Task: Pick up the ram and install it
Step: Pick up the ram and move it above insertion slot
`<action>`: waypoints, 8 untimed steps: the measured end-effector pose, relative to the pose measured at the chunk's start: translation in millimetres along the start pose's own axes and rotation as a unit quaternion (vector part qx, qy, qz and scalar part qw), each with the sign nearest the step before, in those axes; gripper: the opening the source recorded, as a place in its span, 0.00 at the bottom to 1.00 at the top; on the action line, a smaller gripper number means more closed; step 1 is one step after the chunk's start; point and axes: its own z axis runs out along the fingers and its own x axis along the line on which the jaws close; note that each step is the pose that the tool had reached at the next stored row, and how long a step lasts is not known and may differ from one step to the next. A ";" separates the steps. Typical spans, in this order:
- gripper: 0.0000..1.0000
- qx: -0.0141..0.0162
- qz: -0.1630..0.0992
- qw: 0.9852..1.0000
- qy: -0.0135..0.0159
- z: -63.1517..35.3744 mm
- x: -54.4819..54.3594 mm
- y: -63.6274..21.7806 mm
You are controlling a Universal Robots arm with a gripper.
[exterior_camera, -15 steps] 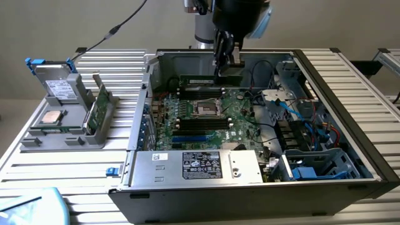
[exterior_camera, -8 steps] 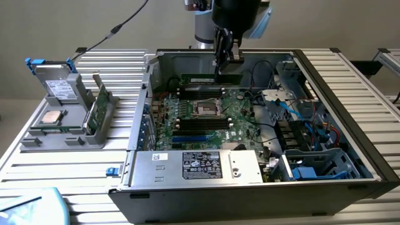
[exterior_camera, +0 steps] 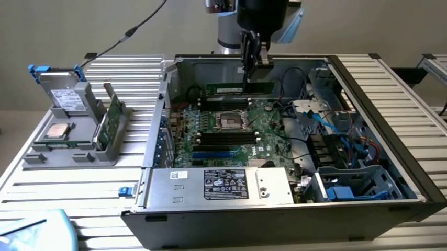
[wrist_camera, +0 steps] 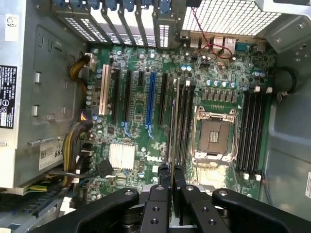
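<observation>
The pickup was done: the gripper (exterior_camera: pixel 252 77) had its fingers clamped on the top edge of the ram (exterior_camera: pixel 229 89), which hung level inside the open case (exterior_camera: pixel 209 70) over the near memory slots, between the processor socket (exterior_camera: pixel 231 121) and the blue slot, apparently not yet seated.

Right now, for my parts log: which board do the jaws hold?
The slim green ram, hanging level over the motherboard; the bright-green board stands in the grey holder outside the case.
</observation>
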 end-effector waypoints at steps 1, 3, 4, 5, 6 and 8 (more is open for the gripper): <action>0.14 0.001 0.001 1.000 0.000 0.8 -0.5 0.4; 0.14 0.001 0.003 1.000 0.000 2.6 -1.8 1.0; 0.14 0.001 0.004 1.000 0.000 3.7 -2.6 0.9; 0.14 0.001 0.006 1.000 0.000 5.0 -3.6 0.9; 0.14 0.001 0.007 1.000 0.000 6.3 -4.6 0.8; 0.14 0.001 0.009 1.000 0.000 8.7 -6.6 0.5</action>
